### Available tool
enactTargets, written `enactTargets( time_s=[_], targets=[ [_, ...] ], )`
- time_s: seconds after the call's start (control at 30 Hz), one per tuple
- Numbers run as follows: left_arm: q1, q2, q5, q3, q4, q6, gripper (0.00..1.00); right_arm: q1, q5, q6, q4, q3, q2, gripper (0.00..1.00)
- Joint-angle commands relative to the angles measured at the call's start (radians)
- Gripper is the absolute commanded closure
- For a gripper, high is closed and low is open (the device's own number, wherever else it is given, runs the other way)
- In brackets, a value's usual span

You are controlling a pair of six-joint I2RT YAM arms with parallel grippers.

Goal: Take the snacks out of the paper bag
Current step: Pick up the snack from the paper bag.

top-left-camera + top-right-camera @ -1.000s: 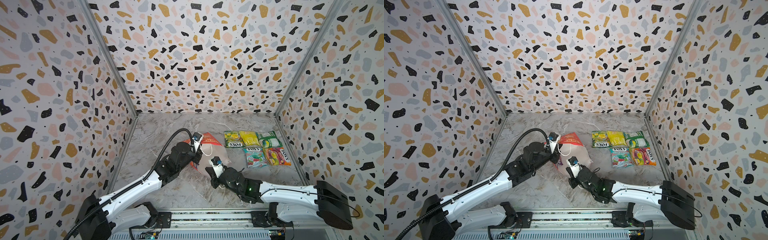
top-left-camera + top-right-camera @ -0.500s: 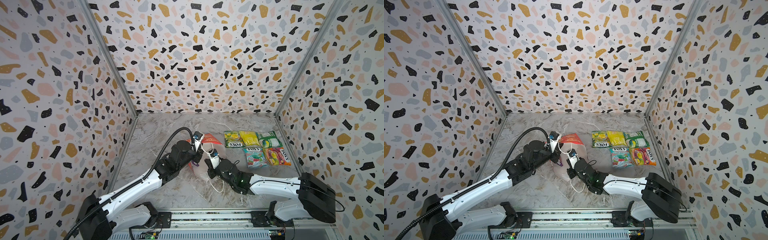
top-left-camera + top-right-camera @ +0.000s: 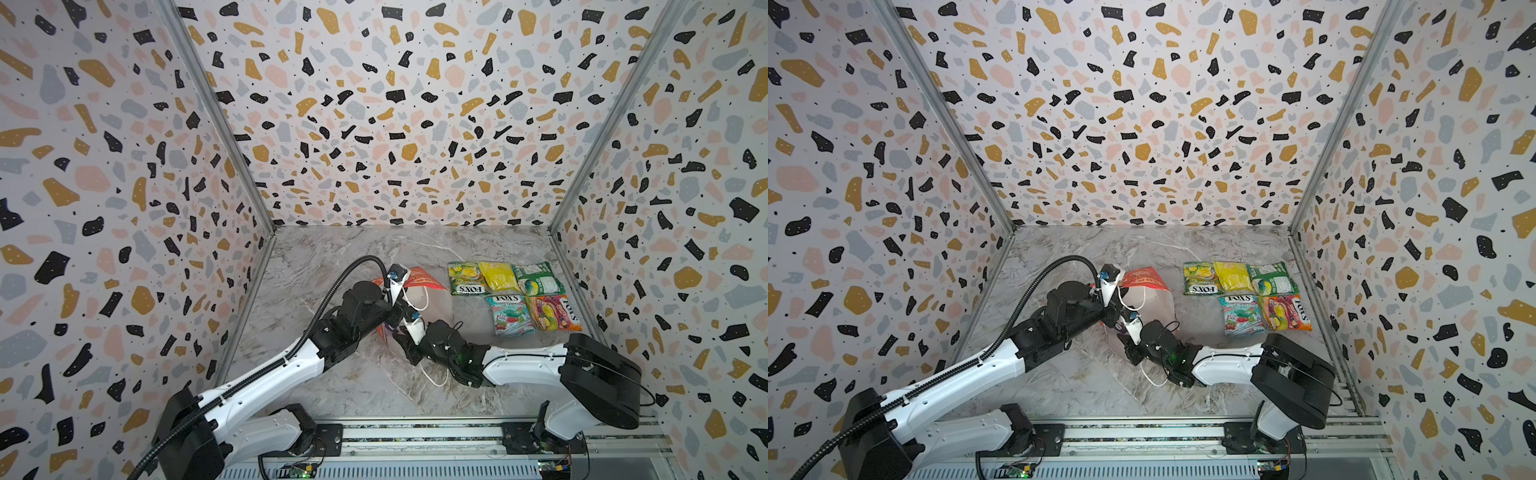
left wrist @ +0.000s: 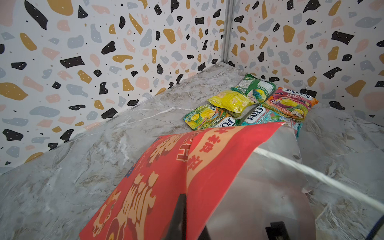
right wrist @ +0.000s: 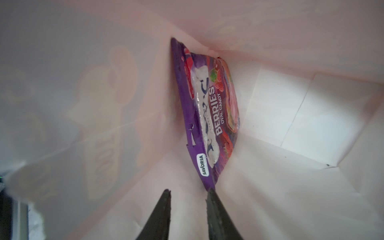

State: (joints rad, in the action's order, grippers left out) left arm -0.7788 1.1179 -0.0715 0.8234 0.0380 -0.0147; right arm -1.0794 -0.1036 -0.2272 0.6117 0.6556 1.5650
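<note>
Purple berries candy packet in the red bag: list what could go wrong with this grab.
The open right gripper has nothing between its jaws; the purple glossy candy packet sits just off one tip, so closing may miss it or pinch the white wall of the red paper bag. Pushing further could wedge the packet deeper.
</note>
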Motion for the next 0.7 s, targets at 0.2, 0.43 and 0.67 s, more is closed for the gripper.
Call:
enactTargets(
  time_s=[0.2,0.43,0.67],
  targets=[
    [0.004,-0.009,0.057,-0.015,0.049,0.007,1.00,0.000,0.037,-0.028,0.064,0.068,0.051,0.55],
    [0.005,-0.013,0.047,-0.033,0.041,0.004,1.00,0.008,-0.063,-0.074,-0.011,0.146,0.119,0.52],
    [0.003,-0.025,0.044,-0.036,0.040,-0.002,1.00,0.014,-0.165,-0.099,-0.049,0.206,0.184,0.58]
  ],
)
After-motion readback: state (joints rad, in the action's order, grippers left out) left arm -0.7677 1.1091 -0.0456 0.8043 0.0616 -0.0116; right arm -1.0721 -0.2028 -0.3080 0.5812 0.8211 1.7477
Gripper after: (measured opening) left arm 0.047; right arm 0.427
